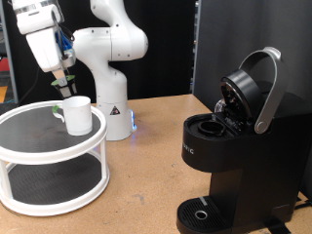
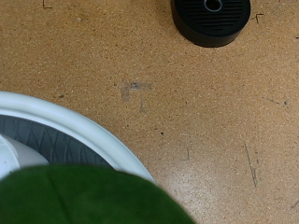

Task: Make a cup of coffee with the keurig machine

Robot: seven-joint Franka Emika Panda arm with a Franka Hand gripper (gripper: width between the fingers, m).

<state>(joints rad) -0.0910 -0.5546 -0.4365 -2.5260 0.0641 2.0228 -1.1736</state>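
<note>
The white cup (image 1: 77, 114) stands upright on the top shelf of a white round two-tier stand (image 1: 29, 146) at the exterior view's left. My gripper (image 1: 64, 84) hangs just above and slightly left of the cup, shut on a small pod. The pod's green top (image 2: 84, 198) fills the near edge of the wrist view as a blur. The black keurig machine (image 1: 229, 156) stands at the exterior view's right with its silver-rimmed lid (image 1: 255, 88) swung up and the pod chamber (image 1: 207, 125) open. Its round drip base (image 2: 211, 17) shows in the wrist view.
The stand's white rim (image 2: 93, 138) curves through the wrist view over the brown tabletop (image 2: 187, 112). The arm's white base (image 1: 109, 112) rises behind the stand. Bare tabletop (image 1: 146, 166) lies between the stand and the machine.
</note>
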